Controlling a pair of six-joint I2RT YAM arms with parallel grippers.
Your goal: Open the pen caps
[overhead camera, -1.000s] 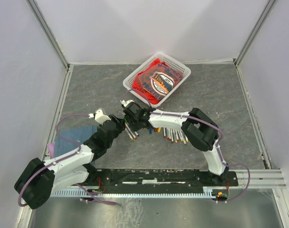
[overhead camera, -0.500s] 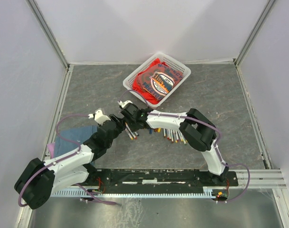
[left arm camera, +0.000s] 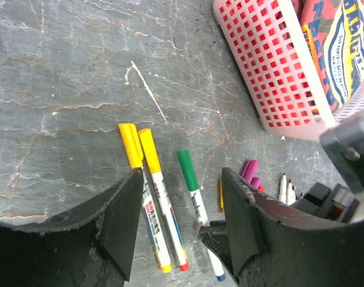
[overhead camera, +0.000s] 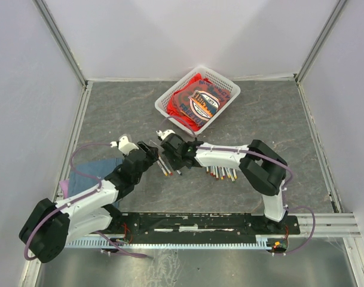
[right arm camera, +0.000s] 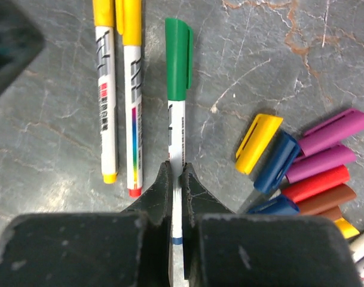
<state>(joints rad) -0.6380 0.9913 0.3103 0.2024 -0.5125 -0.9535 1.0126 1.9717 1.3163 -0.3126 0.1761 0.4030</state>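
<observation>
Right gripper (right arm camera: 177, 173): jaws newly clamped tight on the barrel of the green pen (right arm camera: 176, 128). Green cap (right arm camera: 179, 60): still fitted, just ahead of those jaws. Loose pen caps (right arm camera: 316, 164): heaped to their right. Left gripper (left arm camera: 182, 185): jaws spreading wider, empty, over the same pen; cap pull looks next.

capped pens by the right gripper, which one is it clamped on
The green-capped pen: the right gripper is shut on its white barrel below the cap. The two yellow-capped pens lie free beside it.
</observation>
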